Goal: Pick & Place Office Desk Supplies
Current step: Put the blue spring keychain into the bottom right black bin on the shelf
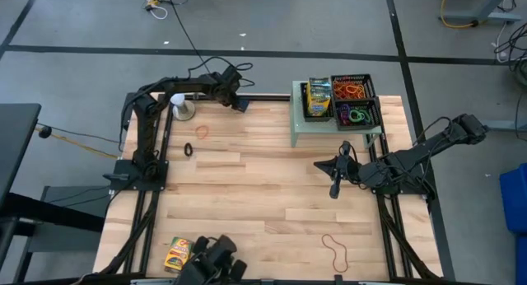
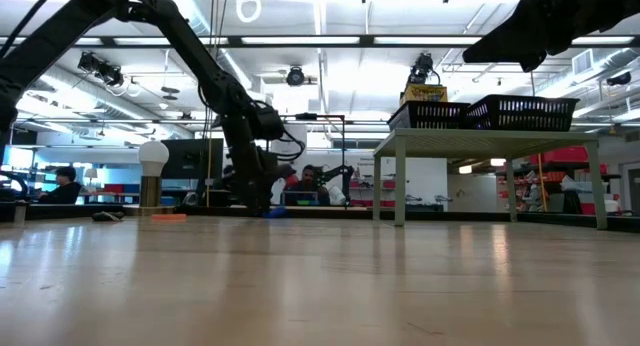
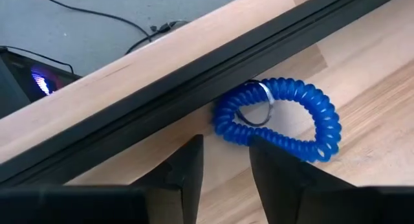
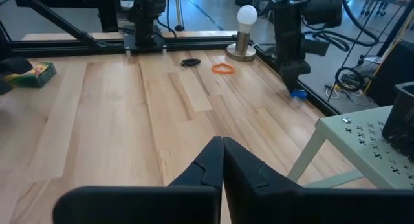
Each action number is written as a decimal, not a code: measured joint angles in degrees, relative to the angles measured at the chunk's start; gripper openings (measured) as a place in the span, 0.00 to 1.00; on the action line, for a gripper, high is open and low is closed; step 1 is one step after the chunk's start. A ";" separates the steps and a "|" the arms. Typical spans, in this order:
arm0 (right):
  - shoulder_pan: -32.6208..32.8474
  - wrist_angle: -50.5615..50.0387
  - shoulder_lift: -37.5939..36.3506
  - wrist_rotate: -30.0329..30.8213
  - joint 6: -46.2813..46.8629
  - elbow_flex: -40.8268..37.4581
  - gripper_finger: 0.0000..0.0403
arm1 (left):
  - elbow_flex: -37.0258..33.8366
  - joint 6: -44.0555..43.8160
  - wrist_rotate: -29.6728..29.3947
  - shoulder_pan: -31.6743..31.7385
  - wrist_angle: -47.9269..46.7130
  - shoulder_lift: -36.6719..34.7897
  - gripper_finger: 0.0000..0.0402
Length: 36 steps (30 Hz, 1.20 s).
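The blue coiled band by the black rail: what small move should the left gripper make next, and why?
Probably lower the left gripper a little toward the blue coiled band and close on its near side. The fingers stand apart just short of the coil, which lies on the wooden table against the black rail, not yet gripped. The right gripper waits, shut, over the table.

Wooden table [image 1: 272,186] with scattered rubber bands [image 1: 334,252]

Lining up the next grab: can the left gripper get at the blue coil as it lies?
Probably yes. The left gripper is open just short of the blue coil, nothing between them, though the coil lies tight against the black rail.
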 joint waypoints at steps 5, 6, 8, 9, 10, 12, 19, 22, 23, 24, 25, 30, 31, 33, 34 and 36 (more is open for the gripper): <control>0.00 0.00 0.00 0.00 -0.02 0.00 0.01 | -0.02 1.29 0.48 -0.04 0.88 0.10 0.26; 0.00 0.00 0.00 0.00 -0.02 0.00 0.01 | -0.04 1.35 0.62 -0.04 1.03 0.10 0.24; 0.00 0.55 0.00 0.00 -0.02 -0.31 0.02 | -0.07 1.55 1.29 -0.04 1.33 0.04 0.22; -0.01 0.71 0.00 0.00 -0.02 -0.62 0.02 | -0.07 1.81 1.84 0.00 1.58 0.04 0.21; -0.05 0.59 0.01 -0.02 -0.02 -0.88 0.02 | -0.09 1.88 2.53 0.05 1.78 -0.03 0.20; -0.24 0.76 0.02 0.00 -0.02 -1.19 0.03 | -0.13 1.77 3.78 0.20 1.78 -0.35 0.19; -1.44 0.91 0.02 0.00 0.01 -1.53 0.03 | -0.13 -3.44 9.76 0.69 1.29 -1.47 0.22; -1.42 0.93 0.02 -0.02 0.00 -1.53 0.03 | -0.15 -4.91 9.80 0.74 1.55 -1.47 0.26; -1.42 0.92 0.02 -0.02 0.00 -1.53 0.03 | -0.15 -5.08 8.90 0.74 1.78 -1.47 0.28; -1.42 0.94 0.02 -0.02 0.00 -1.53 0.03 | -0.15 -5.25 8.02 0.74 1.84 -1.47 0.29; -1.42 0.94 0.02 -0.02 0.00 -1.53 0.03 | -0.15 -5.32 7.15 0.74 1.79 -1.47 0.30; -1.42 0.93 0.02 -0.02 0.00 -1.53 0.03 | -0.15 -6.31 3.37 0.74 2.71 -1.34 0.31; -1.42 0.94 0.02 -0.02 0.00 -1.53 0.03 | -0.15 -6.25 3.39 0.74 3.34 -1.24 0.31; -1.42 0.94 0.02 -0.02 0.04 -1.53 0.03 | -0.15 -6.05 3.43 0.63 4.04 -0.70 0.31; -1.42 0.94 0.02 -0.02 0.04 -1.53 0.03 | -0.15 -6.06 3.79 0.61 4.55 -0.23 0.31; -1.42 1.09 0.02 -0.02 0.04 -1.55 0.03 | -0.15 -6.21 5.11 0.61 5.18 0.97 0.31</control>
